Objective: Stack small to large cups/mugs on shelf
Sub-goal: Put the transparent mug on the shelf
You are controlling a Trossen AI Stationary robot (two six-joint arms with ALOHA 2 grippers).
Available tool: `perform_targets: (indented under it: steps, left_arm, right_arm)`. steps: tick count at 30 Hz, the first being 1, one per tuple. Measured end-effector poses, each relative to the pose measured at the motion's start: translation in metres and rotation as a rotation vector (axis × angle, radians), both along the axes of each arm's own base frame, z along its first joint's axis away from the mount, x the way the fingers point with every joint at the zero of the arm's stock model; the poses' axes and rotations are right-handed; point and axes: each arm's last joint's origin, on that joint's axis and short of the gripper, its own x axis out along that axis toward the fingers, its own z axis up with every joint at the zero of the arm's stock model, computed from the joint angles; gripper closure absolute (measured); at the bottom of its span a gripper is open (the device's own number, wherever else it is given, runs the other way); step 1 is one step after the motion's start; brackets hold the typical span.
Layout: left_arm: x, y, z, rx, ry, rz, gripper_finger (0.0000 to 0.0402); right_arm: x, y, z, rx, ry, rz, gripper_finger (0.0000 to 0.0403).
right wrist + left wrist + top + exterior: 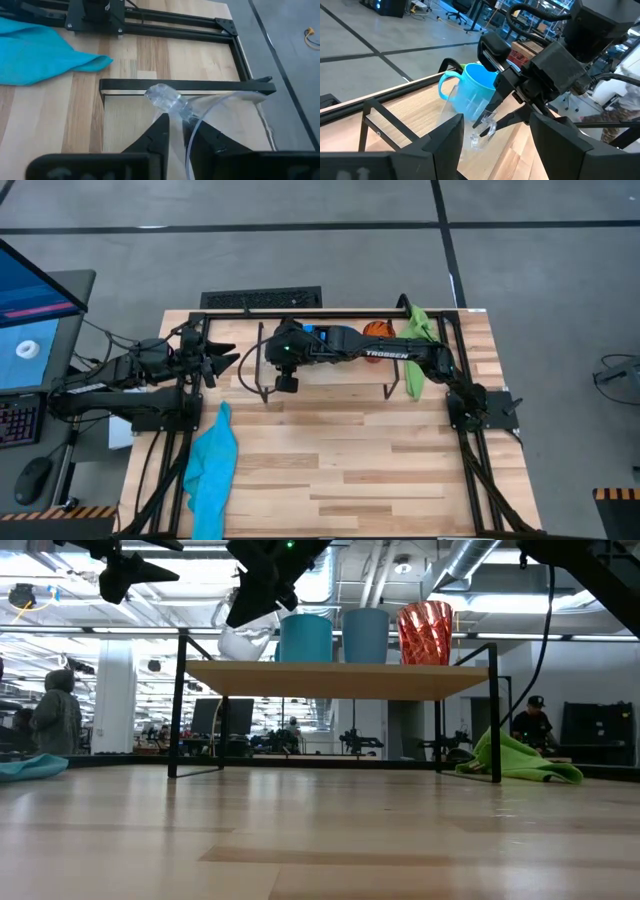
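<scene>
The shelf (340, 680) stands at the table's far side. On its board an orange cup (425, 632), a blue cup (367, 635) and a light-blue mug (305, 637) stand upright in a row. Left of the mug, at the shelf's left end, a clear glass cup (245, 640) is tilted, with my right gripper (179, 135) shut on it from above. My left gripper (228, 360) waits open beyond the shelf's left end, with nothing between its fingers. My right gripper holds the clear glass cup by its handle, with one finger on each side of the handle. The fingers slant down from the table's right. The cup is tilted, its base (162, 95) pointing away and down at the board; whether it touches the board I cannot tell.
A teal cloth (213, 465) lies on the table's left part, a green cloth (415, 350) by the shelf's right end. A keyboard (262, 299) lies past the far edge. People (55, 715) are in the room behind.
</scene>
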Motion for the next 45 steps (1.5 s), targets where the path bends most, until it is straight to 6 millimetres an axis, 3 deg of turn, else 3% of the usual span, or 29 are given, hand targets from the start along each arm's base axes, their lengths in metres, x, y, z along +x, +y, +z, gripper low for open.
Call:
perform_targets:
  steps: [8,23,32,45]
  left_arm:
    - [0.0,0.0,0.0,-0.003,-0.001,-0.003,0.0182]
    - [0.0,0.0,0.0,-0.003,-0.001,-0.007,0.0182]
    - [0.0,0.0,0.0,-0.003,-0.001,-0.007,0.0182]
    - [0.0,0.0,0.0,-0.003,-0.001,-0.006,0.0182]
  right_arm:
    - [0.0,-0.002,0.0,0.008,-0.004,-0.018,0.0261]
    - [0.003,-0.01,0.005,0.015,-0.068,-0.049,0.0201]
    - [0.002,-0.02,0.005,-0.003,-0.075,-0.088,0.0205]
    - [0.003,-0.02,0.007,-0.006,-0.096,-0.086,0.0207]
